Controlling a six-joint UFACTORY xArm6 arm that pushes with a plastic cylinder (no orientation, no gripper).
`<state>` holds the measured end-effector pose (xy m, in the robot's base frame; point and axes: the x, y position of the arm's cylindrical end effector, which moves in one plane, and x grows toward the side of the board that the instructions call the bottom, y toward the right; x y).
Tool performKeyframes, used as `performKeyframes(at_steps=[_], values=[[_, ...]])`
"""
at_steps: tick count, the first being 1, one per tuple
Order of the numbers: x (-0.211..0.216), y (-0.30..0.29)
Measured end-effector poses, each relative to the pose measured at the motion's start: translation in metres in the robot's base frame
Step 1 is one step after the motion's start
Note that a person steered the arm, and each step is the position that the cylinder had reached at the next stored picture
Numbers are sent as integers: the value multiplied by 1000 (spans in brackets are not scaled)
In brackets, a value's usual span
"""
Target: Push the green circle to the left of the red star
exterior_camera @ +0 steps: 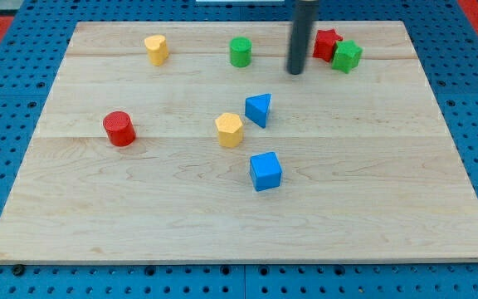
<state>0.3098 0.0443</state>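
The green circle [240, 51] stands near the view's top, left of centre-right. The red star [326, 42] lies at the top right, partly hidden by and touching a green star-like block [347, 56] on its right. My tip [295, 71] rests on the board between the green circle and the red star, a little below both, about a block's width from the star and farther from the circle. It touches neither block.
A yellow block [156, 49] sits at the top left. A red cylinder [119, 129] stands at the left. A yellow hexagon-like block [230, 129], a blue triangle-like block [258, 109] and a blue cube [265, 171] cluster in the middle. The wooden board [388, 208] lies on blue pegboard.
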Motion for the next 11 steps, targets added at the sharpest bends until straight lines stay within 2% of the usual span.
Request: performKeyframes(at_steps=[1, 2, 4, 5, 6, 7, 8, 9, 10, 11], values=[[16, -44], [-21, -75], [-47, -30], [-71, -30], [-69, -26], [-47, -6], [-49, -11], [-81, -39], [-86, -8], [-70, 24]])
